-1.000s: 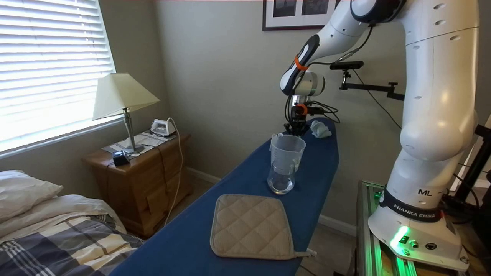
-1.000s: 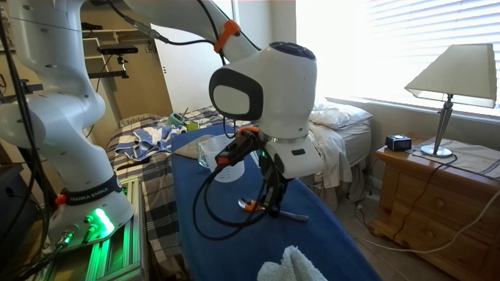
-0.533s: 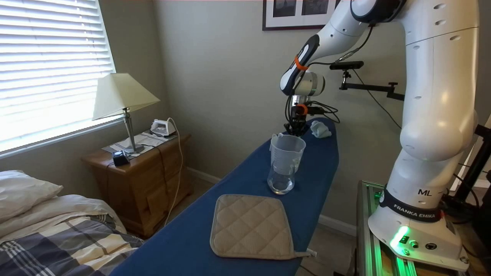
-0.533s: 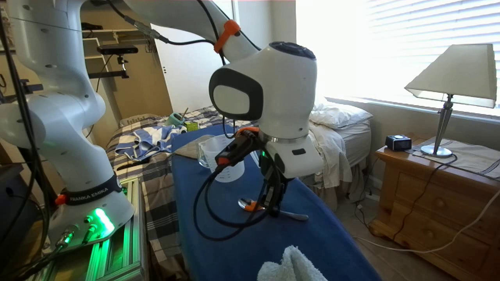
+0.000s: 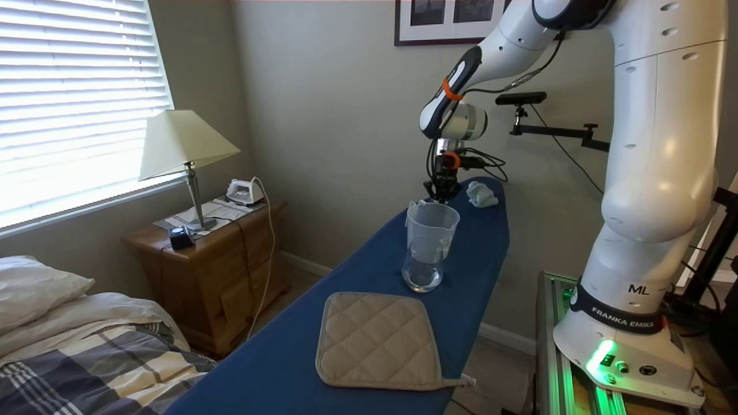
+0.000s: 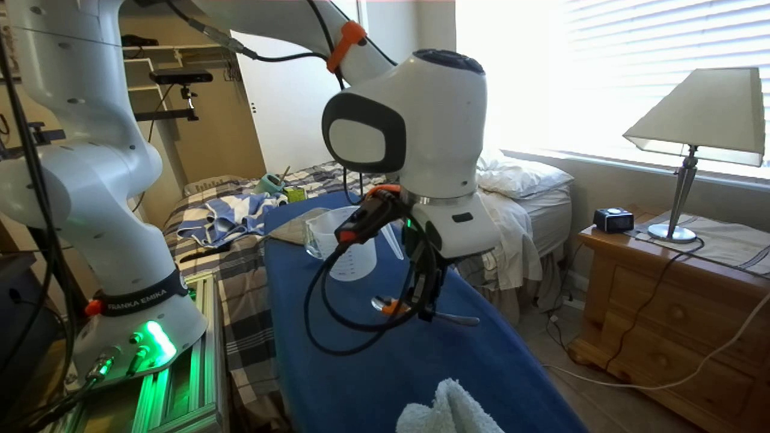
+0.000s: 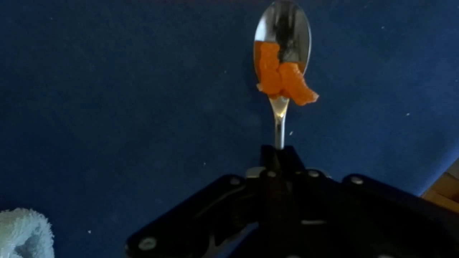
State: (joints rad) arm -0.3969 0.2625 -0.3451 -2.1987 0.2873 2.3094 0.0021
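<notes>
My gripper [image 7: 278, 148] is shut on the handle of a metal spoon [image 7: 298, 46] in the wrist view. Orange pieces [image 7: 269, 68] lie in the spoon's bowl and over its neck. In an exterior view the gripper [image 6: 426, 314] holds the spoon [image 6: 460, 320] low over the blue ironing board [image 6: 361, 385], and the orange [image 6: 394, 307] shows at the bowl end. The spoon looks slightly raised. In an exterior view the gripper [image 5: 443, 199] is behind a translucent measuring jug [image 5: 433, 222], which hides the spoon. A clear glass vessel [image 5: 422, 275] stands beside the jug.
A white cloth [image 6: 448, 412] lies near the board's narrow end and shows in the wrist view [image 7: 25, 233]. A beige quilted pot holder [image 5: 377, 340] lies on the board. A wooden nightstand [image 5: 202, 276] with lamp and iron, and a bed [image 5: 86, 369], stand alongside.
My gripper has risen a little in the last half second. The spoon with the orange pieces has moved up with it and shifted slightly. The other things have not moved.
</notes>
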